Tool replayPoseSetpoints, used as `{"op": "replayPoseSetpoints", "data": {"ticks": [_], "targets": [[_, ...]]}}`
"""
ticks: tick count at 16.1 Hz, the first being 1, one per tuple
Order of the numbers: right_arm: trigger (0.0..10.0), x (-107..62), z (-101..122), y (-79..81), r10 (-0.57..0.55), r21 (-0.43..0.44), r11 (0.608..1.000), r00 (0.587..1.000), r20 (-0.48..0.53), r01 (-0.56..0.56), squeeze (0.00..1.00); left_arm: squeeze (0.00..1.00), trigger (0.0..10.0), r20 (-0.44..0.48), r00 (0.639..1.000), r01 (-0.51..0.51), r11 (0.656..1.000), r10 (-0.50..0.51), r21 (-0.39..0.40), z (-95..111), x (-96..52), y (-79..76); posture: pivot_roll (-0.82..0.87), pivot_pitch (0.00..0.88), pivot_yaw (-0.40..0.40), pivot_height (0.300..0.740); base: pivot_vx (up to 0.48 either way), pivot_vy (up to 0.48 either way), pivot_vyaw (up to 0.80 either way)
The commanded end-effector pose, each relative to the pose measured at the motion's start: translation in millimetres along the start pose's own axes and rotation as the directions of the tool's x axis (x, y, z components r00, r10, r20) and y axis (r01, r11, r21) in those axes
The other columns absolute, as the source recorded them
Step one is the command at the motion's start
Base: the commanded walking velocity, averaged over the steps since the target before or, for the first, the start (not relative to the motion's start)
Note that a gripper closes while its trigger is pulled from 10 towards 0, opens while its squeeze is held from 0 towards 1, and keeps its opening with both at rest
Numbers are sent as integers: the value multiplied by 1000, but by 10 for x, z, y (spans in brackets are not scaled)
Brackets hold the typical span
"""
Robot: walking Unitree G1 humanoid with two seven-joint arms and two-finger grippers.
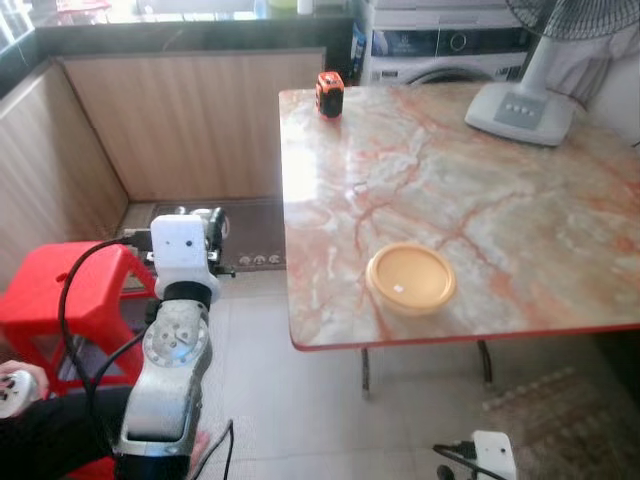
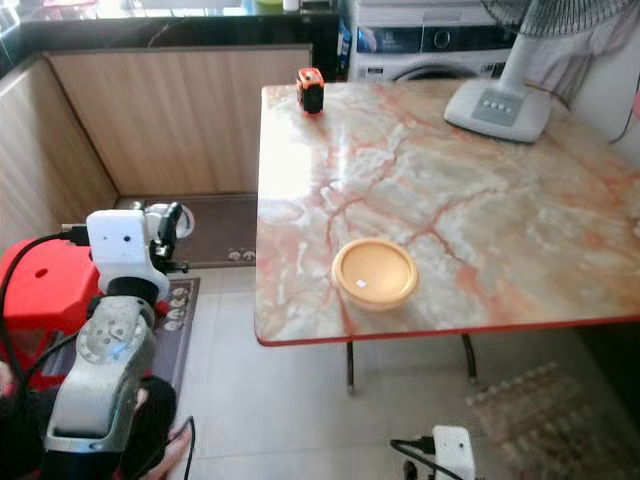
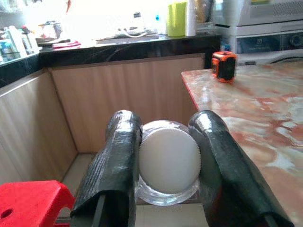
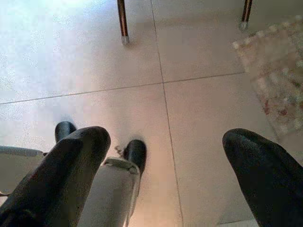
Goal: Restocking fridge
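**Inspector:** Left arm first. What is it carrying?

**Onlooker:** The left gripper [image 3: 168, 165] is raised in front of the robot, off the near left corner of the marble table [image 1: 520, 200] and over the floor. Its two black fingers [image 3: 116, 165] are clamped on a clear jar with a white ribbed lid [image 3: 169, 161], one finger on each side, lid facing the wrist camera. From the head views the jar [image 1: 208, 225] sits just past the white wrist housing, level with the table's left edge but apart from it.

**Inspector:** And the right arm?

**Onlooker:** The right gripper [image 4: 163, 170] hangs low, pointing at the tiled floor [image 4: 94, 56]. Its fingers stand well apart with nothing between them. A table leg foot [image 4: 124, 39] and the corner of a patterned rug [image 4: 274, 71] lie beyond.

**Inspector:** What is on the table?

**Onlooker:** A round yellow container [image 1: 410, 280] near the front edge, an orange and black tape measure [image 1: 329, 94] at the far left corner, and the white base of a fan [image 1: 520, 112] at the far right. They are well apart from one another.

**Inspector:** Surroundings?

**Onlooker:** A red plastic stool [image 1: 70, 290] stands to the robot's left, below the raised arm. Wood-panelled cabinets under a dark counter [image 1: 190, 40] run behind, with a washing machine [image 1: 450, 50] past the table.
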State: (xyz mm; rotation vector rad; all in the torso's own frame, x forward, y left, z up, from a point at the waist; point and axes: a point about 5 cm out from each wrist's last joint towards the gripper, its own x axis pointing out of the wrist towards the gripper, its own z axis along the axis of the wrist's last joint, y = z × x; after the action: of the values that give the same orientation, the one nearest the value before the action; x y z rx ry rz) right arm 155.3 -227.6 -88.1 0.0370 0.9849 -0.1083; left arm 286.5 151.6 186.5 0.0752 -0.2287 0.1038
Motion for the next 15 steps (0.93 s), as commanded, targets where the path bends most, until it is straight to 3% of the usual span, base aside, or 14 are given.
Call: {"op": "replayPoseSetpoints", "data": {"ticks": [1, 5, 15], "targets": [[10000, -11, -43, -23, -11, 7, 1000, 1000, -13, 11, 0, 0, 10000, 27, 1000, -5, 1000, 5, 0, 53, 6, 0, 28, 30, 32, 740, 0, 0, 0], [10000, -11, -45, -25, -12, 7, 1000, 1000, -17, 12, 0, 0, 10000, 32, 999, -10, 1000, 10, 0, 63, 13, 13, 28, 30, 32, 740, 0, 0, 0], [10000, -8, -48, -16, -3, -6, 1000, 1000, -31, 3, 0, 0, 10000, 84, 996, 28, 999, -30, 29, 154, 33, -30, 27, 26, 34, 740, 0, 0, -778]]}}
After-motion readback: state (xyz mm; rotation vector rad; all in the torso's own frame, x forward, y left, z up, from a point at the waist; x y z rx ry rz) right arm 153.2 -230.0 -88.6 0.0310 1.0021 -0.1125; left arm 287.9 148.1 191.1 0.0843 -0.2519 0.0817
